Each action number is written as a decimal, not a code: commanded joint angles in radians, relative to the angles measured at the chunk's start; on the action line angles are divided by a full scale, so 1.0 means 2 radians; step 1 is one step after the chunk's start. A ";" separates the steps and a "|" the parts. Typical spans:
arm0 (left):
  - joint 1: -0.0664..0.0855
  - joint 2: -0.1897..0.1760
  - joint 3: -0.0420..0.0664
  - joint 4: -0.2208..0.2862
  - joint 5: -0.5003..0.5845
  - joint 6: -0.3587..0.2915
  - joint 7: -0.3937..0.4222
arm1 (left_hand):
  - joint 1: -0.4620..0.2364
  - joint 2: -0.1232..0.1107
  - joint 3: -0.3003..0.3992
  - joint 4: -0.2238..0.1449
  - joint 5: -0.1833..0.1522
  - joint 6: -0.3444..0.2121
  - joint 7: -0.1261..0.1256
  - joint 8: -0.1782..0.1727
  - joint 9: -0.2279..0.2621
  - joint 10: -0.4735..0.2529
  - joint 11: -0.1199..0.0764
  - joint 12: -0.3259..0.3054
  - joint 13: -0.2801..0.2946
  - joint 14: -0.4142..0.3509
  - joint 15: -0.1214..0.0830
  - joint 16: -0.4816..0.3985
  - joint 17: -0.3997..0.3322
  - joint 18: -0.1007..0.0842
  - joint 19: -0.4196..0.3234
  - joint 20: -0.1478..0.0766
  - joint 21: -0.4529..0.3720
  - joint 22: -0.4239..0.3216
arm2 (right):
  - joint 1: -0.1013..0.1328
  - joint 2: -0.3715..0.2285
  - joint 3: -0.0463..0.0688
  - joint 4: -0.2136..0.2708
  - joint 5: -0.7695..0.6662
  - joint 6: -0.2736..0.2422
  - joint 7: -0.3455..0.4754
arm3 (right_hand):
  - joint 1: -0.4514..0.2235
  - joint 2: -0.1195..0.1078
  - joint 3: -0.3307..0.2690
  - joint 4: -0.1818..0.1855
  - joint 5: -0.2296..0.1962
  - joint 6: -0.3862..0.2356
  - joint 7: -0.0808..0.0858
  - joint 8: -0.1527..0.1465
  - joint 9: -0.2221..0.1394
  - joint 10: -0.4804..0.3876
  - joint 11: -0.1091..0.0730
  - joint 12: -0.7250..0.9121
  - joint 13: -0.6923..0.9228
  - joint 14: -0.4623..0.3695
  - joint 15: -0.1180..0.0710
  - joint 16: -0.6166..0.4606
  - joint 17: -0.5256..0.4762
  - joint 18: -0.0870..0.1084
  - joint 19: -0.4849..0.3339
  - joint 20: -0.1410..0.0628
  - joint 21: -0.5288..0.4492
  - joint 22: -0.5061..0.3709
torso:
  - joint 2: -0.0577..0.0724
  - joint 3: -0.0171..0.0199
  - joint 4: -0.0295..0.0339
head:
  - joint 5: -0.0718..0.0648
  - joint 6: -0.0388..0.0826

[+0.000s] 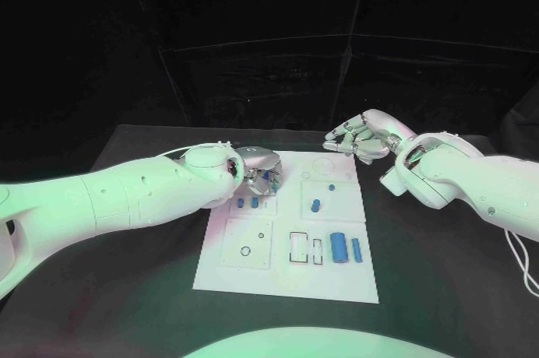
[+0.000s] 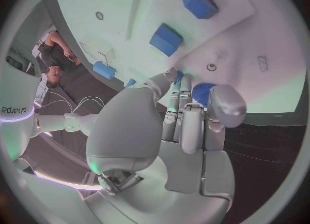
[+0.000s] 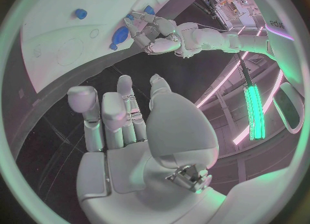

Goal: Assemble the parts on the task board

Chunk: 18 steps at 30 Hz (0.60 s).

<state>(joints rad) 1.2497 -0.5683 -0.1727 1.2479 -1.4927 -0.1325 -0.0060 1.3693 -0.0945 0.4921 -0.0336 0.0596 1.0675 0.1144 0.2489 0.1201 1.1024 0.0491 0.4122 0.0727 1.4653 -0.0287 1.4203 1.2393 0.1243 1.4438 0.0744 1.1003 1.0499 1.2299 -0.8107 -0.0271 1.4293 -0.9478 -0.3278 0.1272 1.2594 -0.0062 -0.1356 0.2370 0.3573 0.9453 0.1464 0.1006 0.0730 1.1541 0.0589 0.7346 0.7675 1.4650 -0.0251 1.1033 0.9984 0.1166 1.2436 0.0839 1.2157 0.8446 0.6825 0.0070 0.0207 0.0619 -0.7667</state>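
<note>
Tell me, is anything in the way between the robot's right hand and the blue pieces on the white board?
Nothing visible. The right hand hovers past the white task board's far edge; bare board lies before the small blue parts.

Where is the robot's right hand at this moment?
In the head view the right hand hovers at the far right corner of the white task board, holding nothing, across from the left hand, which is over the board's far left part.

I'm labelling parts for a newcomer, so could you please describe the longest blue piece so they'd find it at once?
Start at the white task board; go to its near right corner, away from both hands. Two blue pieces stand side by side; the long blue cylinder is on the left, thicker and longer than its neighbour.
</note>
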 commanded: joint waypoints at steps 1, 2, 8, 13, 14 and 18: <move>0.000 0.000 0.000 -0.002 -0.003 -0.016 -0.011 | 0.004 0.006 0.010 -0.008 -0.006 0.007 0.000 0.000 0.000 0.011 -0.002 -0.010 -0.003 0.020 -0.003 0.003 0.001 -0.008 0.001 -0.004 0.004 0.002 | 0.001 0.001 0.000 0.001 0.001 0.001 0.002 | 0.000 0.004 -0.002 0.000 0.001 -0.003 0.000 0.002 0.000 -0.004 0.000 0.001 0.000 0.001 0.002 -0.001 0.001 0.009 0.000 0.001 -0.002 0.000 | 0.000 -0.0001 -0.0005 | 0.000 0.000; 0.000 0.000 0.000 -0.002 -0.003 -0.017 -0.012 | 0.004 0.006 0.011 -0.009 -0.006 0.008 0.000 -0.001 0.000 0.012 -0.002 -0.012 -0.003 0.020 -0.003 0.003 0.001 -0.008 0.001 -0.005 0.004 0.003 | 0.001 0.001 0.000 0.001 0.001 0.001 0.002 | 0.000 0.004 -0.002 0.000 0.001 -0.003 0.000 0.002 0.000 -0.004 0.000 0.001 0.000 0.001 0.002 -0.001 0.001 0.009 0.000 0.001 -0.002 0.000 | 0.000 -0.0003 -0.0003 | -0.001 0.000; 0.000 -0.002 0.000 0.001 -0.003 -0.029 -0.006 | 0.004 0.005 0.016 -0.014 -0.006 0.008 0.000 -0.004 -0.001 0.015 -0.001 -0.019 -0.004 0.020 -0.003 0.004 0.002 -0.009 0.001 -0.005 0.006 0.005 | 0.001 0.002 0.000 0.000 0.001 0.001 0.003 | 0.000 0.004 -0.002 0.000 0.001 -0.003 0.000 0.002 0.000 -0.004 0.000 0.001 0.000 0.001 0.002 -0.001 0.001 0.009 0.000 0.001 -0.002 0.000 | 0.000 -0.0004 0.0003 | -0.001 0.002; 0.000 -0.012 0.003 0.012 -0.002 -0.042 0.002 | 0.001 0.003 0.020 -0.018 -0.006 0.007 0.002 -0.010 -0.003 0.016 0.000 -0.028 -0.004 0.020 -0.002 0.004 0.001 -0.009 0.001 -0.004 0.007 0.006 | 0.001 0.002 0.000 -0.001 0.001 0.001 0.003 | 0.000 0.004 -0.002 0.000 0.001 -0.003 0.000 0.002 0.000 -0.004 0.000 0.001 0.000 0.001 0.002 -0.001 0.001 0.009 0.000 0.001 -0.002 0.000 | 0.000 -0.0004 0.0007 | -0.001 0.005; 0.000 -0.015 0.005 0.015 0.000 -0.044 0.003 | 0.000 0.003 0.021 -0.018 -0.006 0.006 0.002 -0.010 -0.004 0.016 0.001 -0.029 -0.004 0.020 -0.002 0.004 0.001 -0.009 0.001 -0.004 0.007 0.007 | 0.001 0.002 0.000 -0.001 0.001 0.001 0.003 | 0.000 0.004 -0.002 0.000 0.001 -0.003 0.000 0.002 0.000 -0.004 0.000 0.001 0.000 0.001 0.002 -0.001 0.001 0.009 0.000 0.001 -0.002 0.000 | -0.001 -0.0002 0.0006 | -0.001 0.005; 0.000 -0.030 0.016 0.027 0.018 -0.049 0.007 | -0.004 0.001 0.021 -0.019 -0.006 0.006 0.004 -0.013 -0.005 0.016 0.002 -0.032 -0.004 0.020 -0.001 0.003 0.000 -0.009 0.001 -0.004 0.006 0.006 | 0.001 0.002 0.000 -0.001 0.001 0.001 0.003 | 0.000 0.004 -0.002 0.000 0.002 -0.003 0.000 0.002 0.000 -0.004 0.000 0.001 -0.001 0.001 0.002 -0.001 0.001 0.009 0.000 0.001 -0.002 -0.001 | -0.001 0.0000 0.0009 | -0.001 0.008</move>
<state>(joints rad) 1.2469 -0.6237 -0.1422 1.2947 -1.4864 -0.1961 -0.0089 1.3752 -0.0913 0.5288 -0.0707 0.0464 1.0776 0.1142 0.2255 0.1118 1.1296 0.0520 0.3502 0.0642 1.4653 -0.0287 1.4243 1.2402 0.1243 1.4467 0.0715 1.1117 1.0625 1.2298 -0.8068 -0.0271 1.4261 -0.9478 -0.3278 0.1277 1.2594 -0.0062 -0.1356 0.2370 0.3573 0.9453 0.1465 0.1006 0.0730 1.1541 0.0589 0.7346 0.7676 1.4650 -0.0251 1.1033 0.9984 0.1166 1.2436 0.0839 1.2157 0.8447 0.6814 0.0062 0.0215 0.0606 -0.7540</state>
